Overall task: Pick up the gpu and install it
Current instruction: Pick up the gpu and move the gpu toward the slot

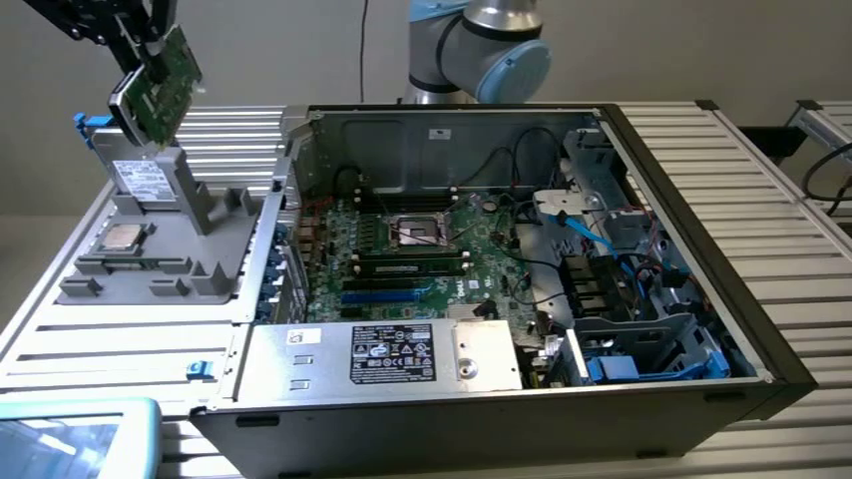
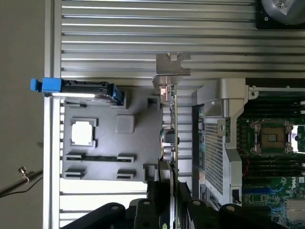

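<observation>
The gripper (image 1: 144, 47), cut off by the frame edge, pinches the gpu (image 1: 160, 92) aloft above the grey holder (image 1: 213, 225)

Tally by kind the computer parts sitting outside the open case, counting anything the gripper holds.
gpu: 1, gripped by the gripper
processor chip: 1, on the grey holder
drive with blue clips: 1, standing in the grey holder
memory stick: 1, in the grey holder
Total: 4

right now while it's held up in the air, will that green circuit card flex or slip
Likely stiff: the thin green circuit card hangs tilted from the hand without visible sag. Probably light, being so thin. It might pivot in the grip, since it is pinched at one end with its silver metal bracket far out.
</observation>
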### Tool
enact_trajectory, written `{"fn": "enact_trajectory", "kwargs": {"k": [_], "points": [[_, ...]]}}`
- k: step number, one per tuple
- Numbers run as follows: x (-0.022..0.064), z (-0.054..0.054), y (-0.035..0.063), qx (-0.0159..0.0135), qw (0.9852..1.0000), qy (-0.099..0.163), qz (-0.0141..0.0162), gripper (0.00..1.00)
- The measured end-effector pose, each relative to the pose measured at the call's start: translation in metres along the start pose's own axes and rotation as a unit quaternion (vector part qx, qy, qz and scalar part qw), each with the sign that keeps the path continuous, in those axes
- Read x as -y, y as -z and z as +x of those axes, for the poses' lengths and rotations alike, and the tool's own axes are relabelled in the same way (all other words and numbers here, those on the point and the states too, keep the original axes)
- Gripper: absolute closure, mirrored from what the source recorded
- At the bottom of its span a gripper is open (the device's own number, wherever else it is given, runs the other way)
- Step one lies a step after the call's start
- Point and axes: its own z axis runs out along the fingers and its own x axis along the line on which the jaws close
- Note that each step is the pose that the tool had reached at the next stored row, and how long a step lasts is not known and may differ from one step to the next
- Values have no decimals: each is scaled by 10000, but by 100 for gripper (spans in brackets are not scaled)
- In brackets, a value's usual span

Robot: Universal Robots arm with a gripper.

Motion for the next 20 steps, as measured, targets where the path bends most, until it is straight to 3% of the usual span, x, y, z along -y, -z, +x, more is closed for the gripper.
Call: {"fn": "enact_trajectory", "kwargs": {"k": [5, 10, 15, 20], "points": [[1, 0, -1, -9, 9989, 458, -25, 73], [1, 0, -1, -18, 9958, 911, -49, 73], [1, 0, -1, -28, 9906, 1362, -76, 73], [1, 0, -1, -37, 9834, 1811, -101, 73]]}}
